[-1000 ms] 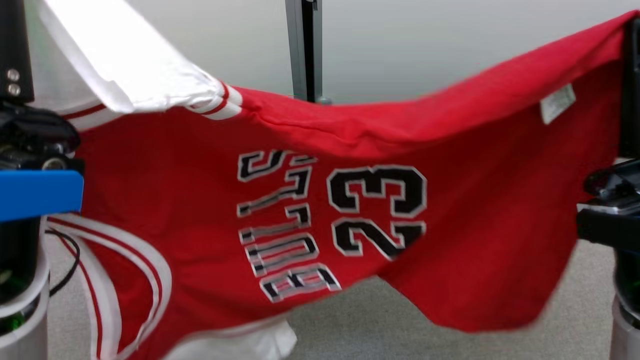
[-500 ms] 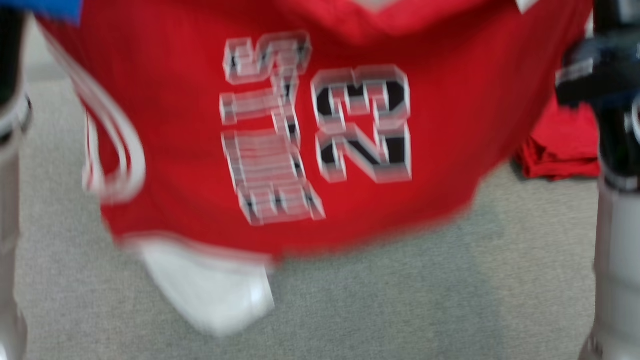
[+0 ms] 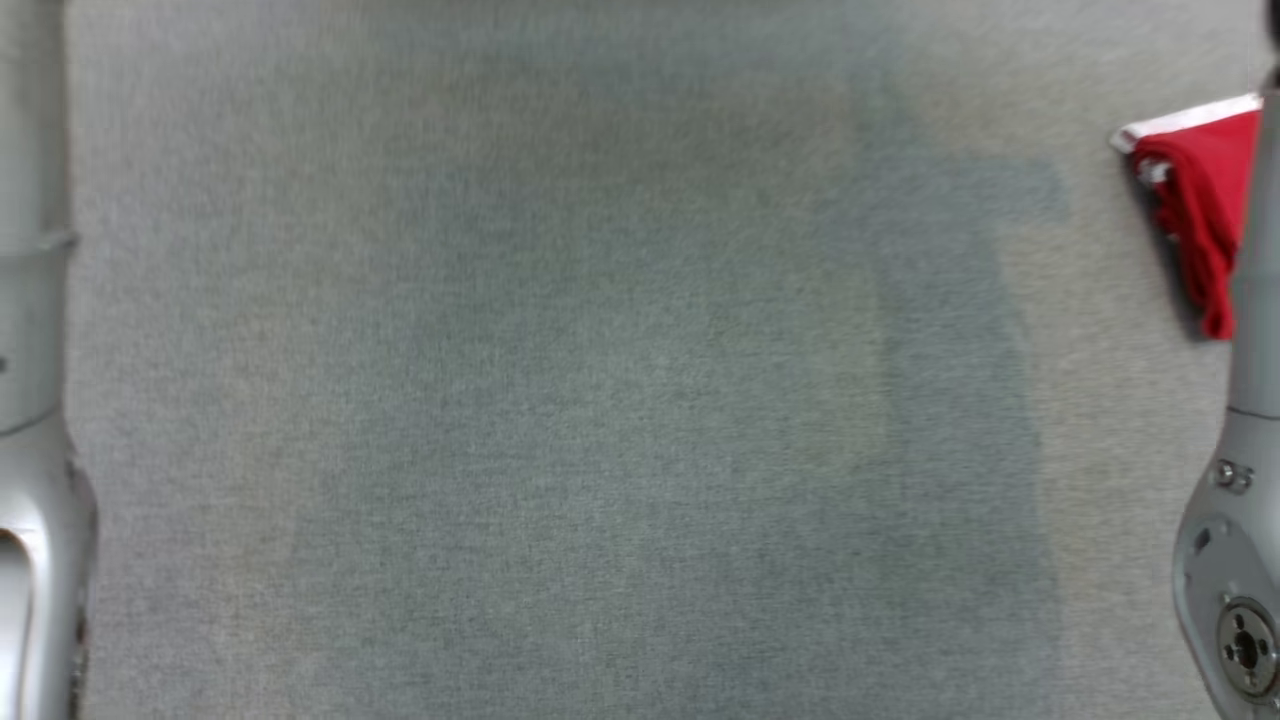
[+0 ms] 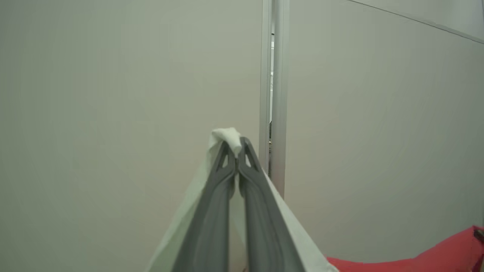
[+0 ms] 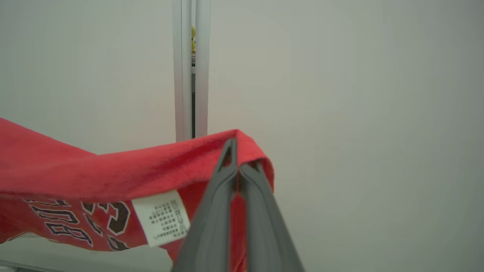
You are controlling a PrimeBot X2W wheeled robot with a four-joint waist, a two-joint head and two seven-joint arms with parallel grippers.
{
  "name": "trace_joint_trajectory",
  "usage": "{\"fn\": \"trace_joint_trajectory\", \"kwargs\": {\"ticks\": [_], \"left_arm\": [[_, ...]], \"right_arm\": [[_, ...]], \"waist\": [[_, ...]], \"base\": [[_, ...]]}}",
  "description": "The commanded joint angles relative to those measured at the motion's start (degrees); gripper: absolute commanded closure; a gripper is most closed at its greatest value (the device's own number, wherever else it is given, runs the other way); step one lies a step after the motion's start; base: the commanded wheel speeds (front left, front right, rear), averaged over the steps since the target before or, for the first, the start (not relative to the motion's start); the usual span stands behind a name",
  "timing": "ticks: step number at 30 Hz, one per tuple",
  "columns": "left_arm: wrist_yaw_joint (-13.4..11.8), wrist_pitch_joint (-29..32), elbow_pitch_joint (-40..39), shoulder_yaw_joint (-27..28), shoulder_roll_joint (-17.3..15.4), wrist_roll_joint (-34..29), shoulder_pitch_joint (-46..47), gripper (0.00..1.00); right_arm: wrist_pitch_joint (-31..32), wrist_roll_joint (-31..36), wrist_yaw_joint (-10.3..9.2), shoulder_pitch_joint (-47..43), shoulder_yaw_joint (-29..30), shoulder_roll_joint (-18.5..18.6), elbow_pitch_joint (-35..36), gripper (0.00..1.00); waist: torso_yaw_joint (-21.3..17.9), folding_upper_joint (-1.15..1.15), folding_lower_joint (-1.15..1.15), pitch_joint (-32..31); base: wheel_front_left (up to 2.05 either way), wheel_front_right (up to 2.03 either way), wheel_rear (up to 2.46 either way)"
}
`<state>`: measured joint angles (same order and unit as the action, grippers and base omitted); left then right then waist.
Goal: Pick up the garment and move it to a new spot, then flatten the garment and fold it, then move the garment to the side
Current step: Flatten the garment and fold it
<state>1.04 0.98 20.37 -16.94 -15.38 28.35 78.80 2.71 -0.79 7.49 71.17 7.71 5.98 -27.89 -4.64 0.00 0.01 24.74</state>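
The garment is a red jersey with white trim and black lettering, held up in the air between both grippers. In the left wrist view my left gripper (image 4: 236,147) is shut on a white corner of the garment (image 4: 227,135), and a red part sags at the lower right. In the right wrist view my right gripper (image 5: 239,158) is shut on the red edge of the garment (image 5: 113,170), which hangs away to the left with a white care label (image 5: 162,217) showing.
The head view looks down on a grey carpeted surface (image 3: 600,400). Pale forearms stand at its left edge (image 3: 30,300) and right edge (image 3: 1240,500). Another red cloth (image 3: 1200,200) with white trim lies at the right edge. A pale wall with a metal post (image 4: 274,94) stands ahead.
The head camera has swung downward, so the stretched garment has left the top of its picture. Both grippers stay shut.
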Motion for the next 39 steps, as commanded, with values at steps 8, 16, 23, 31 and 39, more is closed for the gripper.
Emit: {"fn": "trace_joint_trajectory", "kwargs": {"ticks": [8,16,23,31,39], "left_arm": [[2.3,-6.1,5.0,-0.8,0.7,1.9,-10.8,1.0],[3.5,-12.1,1.3,-0.1,-0.2,4.3,-24.0,1.0],[2.3,-14.9,-7.8,1.9,-1.4,5.4,-37.6,1.0],[-0.7,-16.0,-20.4,4.4,-1.3,5.6,-55.4,1.0],[-5.3,-15.6,-32.5,4.8,-2.1,5.6,-75.3,1.0]], "right_arm": [[-9.5,3.2,0.01,-4.9,0.5,-1.6,-14.7,1.0],[-16.9,-1.0,0.01,-10.1,-2.1,-1.8,-20.6,1.0],[-18.0,-8.1,0.01,-18.0,-4.9,-2.1,-13.2,1.0],[-18.0,-13.1,0.01,-34.2,-7.1,-2.0,-0.3,1.0],[-15.3,-14.3,0.01,-52.2,-6.8,-2.5,11.2,1.0]], "waist": [[2.7,0.0,-0.01,7.4],[1.8,0.0,-0.01,8.2],[0.7,0.0,-0.01,5.4],[0.4,0.0,-0.01,-2.9],[-0.2,0.0,-0.01,-12.4]], "base": [[0.0,0.0,0.0],[0.0,0.0,0.0],[0.0,0.0,0.0],[0.0,0.0,0.0],[0.0,0.0,0.0]]}}
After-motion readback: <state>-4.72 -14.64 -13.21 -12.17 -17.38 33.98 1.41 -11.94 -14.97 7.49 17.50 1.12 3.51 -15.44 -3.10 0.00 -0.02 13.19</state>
